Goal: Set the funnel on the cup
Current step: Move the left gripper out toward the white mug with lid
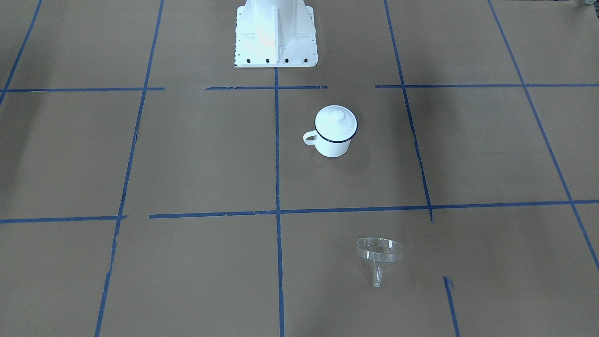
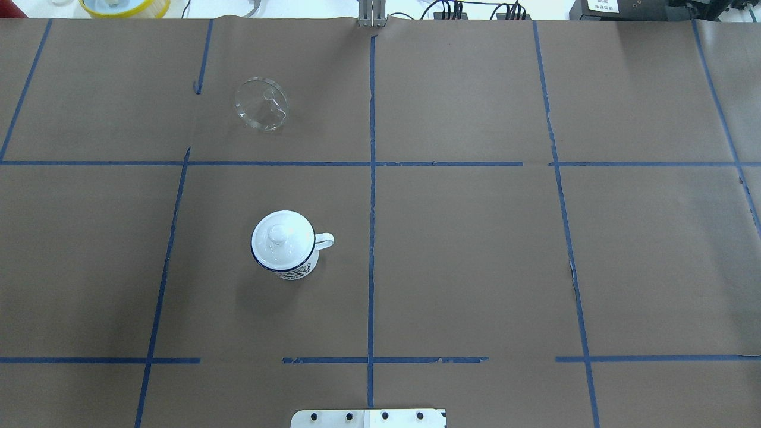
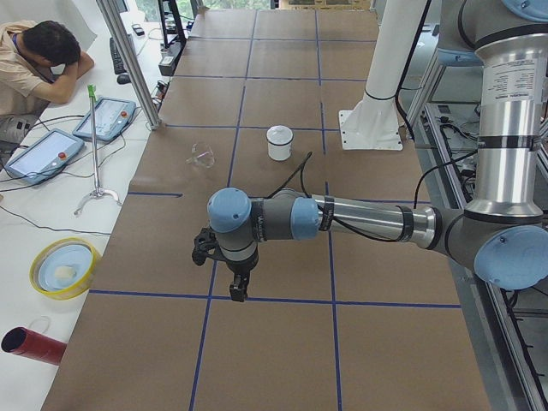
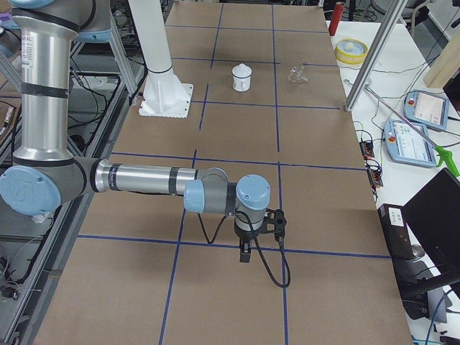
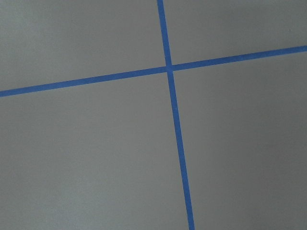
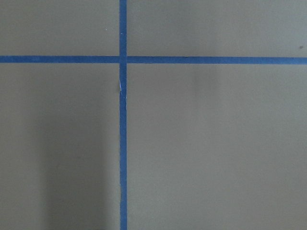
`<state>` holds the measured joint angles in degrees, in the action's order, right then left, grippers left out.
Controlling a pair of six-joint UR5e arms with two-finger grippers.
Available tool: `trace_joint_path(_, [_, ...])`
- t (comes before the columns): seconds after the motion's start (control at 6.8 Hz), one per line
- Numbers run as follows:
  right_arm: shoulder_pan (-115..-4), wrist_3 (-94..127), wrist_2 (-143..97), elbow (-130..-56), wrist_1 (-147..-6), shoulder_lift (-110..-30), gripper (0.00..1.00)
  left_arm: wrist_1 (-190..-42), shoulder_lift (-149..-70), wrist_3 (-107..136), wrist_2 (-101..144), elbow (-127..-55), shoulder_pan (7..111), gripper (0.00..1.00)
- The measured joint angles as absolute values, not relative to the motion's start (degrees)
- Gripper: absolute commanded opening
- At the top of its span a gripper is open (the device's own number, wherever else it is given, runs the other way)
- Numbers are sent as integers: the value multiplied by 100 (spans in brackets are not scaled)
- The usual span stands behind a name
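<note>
The cup [image 1: 333, 140] is a white enamel mug with a dark blue rim, standing upright near the table's middle, on my left side [image 2: 291, 261]. A white domed lid [image 1: 335, 122] with a knob sits on top of it. The clear funnel [image 1: 380, 255] lies tilted on the table, well beyond the cup toward the far edge [image 2: 261, 104]. My left gripper [image 3: 237, 291] hangs over the table's left end, far from both. My right gripper [image 4: 245, 255] hangs over the right end. I cannot tell if either is open or shut. The wrist views show only paper and tape.
Brown paper with blue tape lines covers the table [image 2: 475, 238]. The white robot pedestal [image 1: 276, 35] stands at the near edge. A yellow bowl [image 3: 62, 267], a red cylinder [image 3: 32, 345], teach pendants [image 3: 107, 118], metal posts and an operator [image 3: 38, 60] are off the far side.
</note>
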<state>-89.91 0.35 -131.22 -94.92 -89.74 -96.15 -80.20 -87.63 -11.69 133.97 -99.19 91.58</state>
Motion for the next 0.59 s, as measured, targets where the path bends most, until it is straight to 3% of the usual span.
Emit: trace_joint_path(0.59, [-8991, 35, -13122, -9492, -8974, -9615, 100, -8065, -8886, -1179, 13397, -10111, 9108, 100])
